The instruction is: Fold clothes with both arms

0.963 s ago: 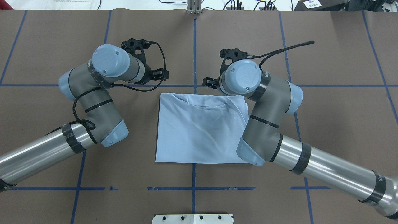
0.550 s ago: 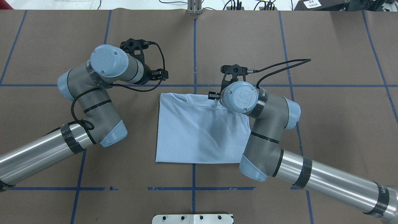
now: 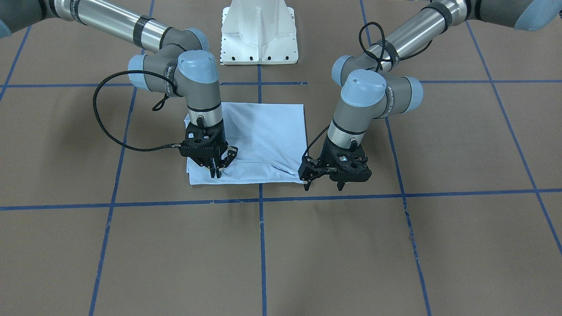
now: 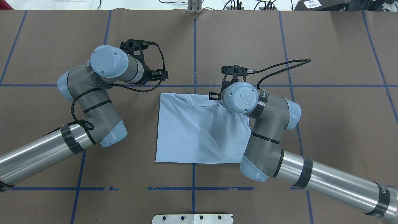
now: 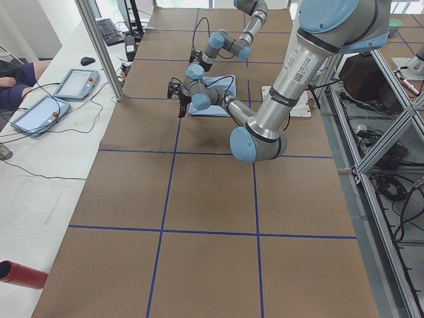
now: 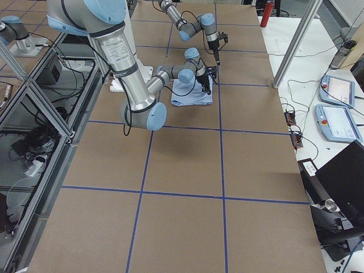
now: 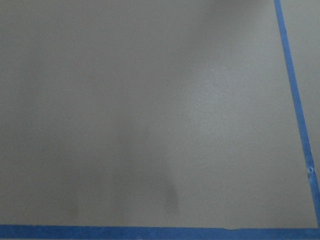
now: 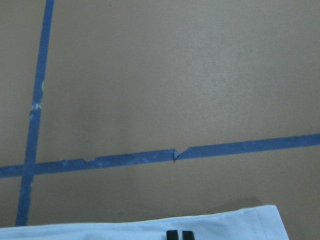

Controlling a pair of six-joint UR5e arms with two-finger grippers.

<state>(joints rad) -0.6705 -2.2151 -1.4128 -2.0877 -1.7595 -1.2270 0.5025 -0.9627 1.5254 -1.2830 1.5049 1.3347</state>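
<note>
The light blue T-shirt [image 3: 263, 131] lies folded into a rectangle on the brown table, and in the overhead view its collar edge [image 4: 192, 102] faces away from the robot. My right gripper [image 3: 215, 173] points down onto the shirt's far edge near one corner, closing on the cloth. Its two black fingertips [image 8: 172, 235] sit close together on the pale fabric [image 8: 150, 231]. My left gripper [image 3: 323, 187] hangs open just above bare table, beside the shirt's other far corner and apart from it. The left wrist view shows only table and blue tape.
The white pedestal base [image 3: 259, 30] stands behind the shirt, on the robot's side. Blue tape lines [image 3: 333, 196] grid the brown table cover. A black cable [image 3: 99, 118] loops out from the right wrist. Beyond the table's far edge lie tablets [image 5: 74, 83] and a person's arm [image 5: 10, 81].
The right arm moved down onto the shirt's far edge. Its gripper is now closing there. The left arm barely shifted.
</note>
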